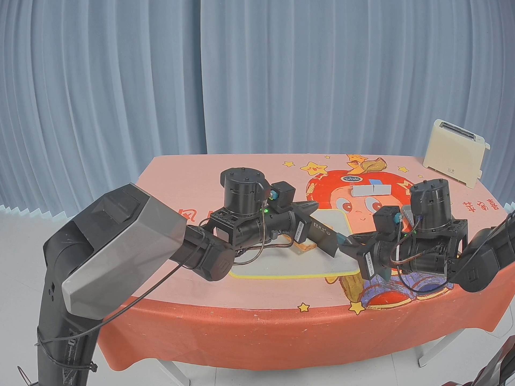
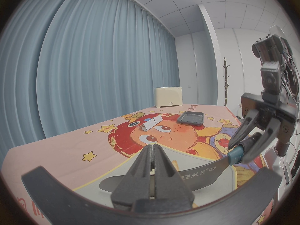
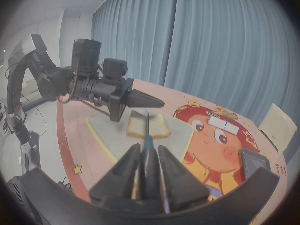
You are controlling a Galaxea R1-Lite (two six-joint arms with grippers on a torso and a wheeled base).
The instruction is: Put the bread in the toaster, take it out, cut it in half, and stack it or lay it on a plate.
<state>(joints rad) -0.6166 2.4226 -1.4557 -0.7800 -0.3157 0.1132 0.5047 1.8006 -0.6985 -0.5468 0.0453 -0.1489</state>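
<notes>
The right hand (image 3: 148, 147), partly open around the teal-handled steel knife (image 2: 203, 174), holds its blade over the pale bread slice (image 3: 160, 129) on the grey cutting board (image 3: 106, 135), beside the clenched, empty left hand (image 3: 157, 103); halving and plating appear outstanding.

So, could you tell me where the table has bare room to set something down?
Bare table runs from the cutting board to its far-left corner. Over the board it is crowded: left gripper, right gripper, knife, bread.
</notes>
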